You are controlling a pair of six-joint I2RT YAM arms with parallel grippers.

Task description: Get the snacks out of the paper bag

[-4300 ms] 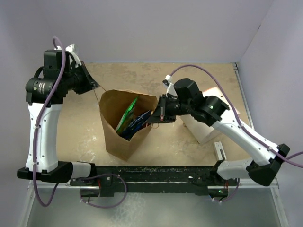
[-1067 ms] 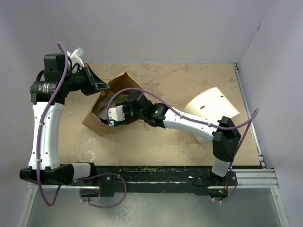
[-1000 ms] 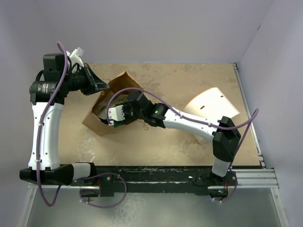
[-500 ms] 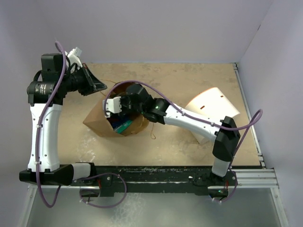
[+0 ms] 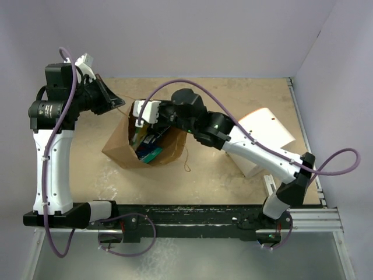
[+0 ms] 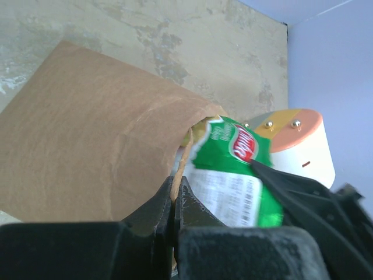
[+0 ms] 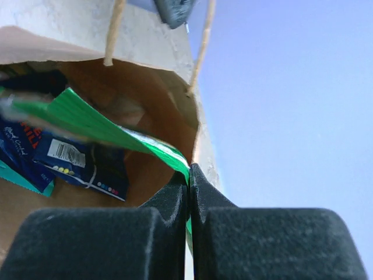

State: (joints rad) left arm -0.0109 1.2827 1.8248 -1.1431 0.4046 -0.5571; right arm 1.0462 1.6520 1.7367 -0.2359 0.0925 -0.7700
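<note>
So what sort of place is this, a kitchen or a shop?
Most likely a robot test booth in a lab. A left arm and right arm are bolted to a rail at the table edge, plain pale walls box it in, and a paper bag of snacks serves as a prop.

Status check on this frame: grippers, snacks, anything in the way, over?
Left gripper shut on bag handle. Right gripper shut on green packet, at paper bag mouth. Blue packets inside. White cylinder apart, right of bag.
</note>
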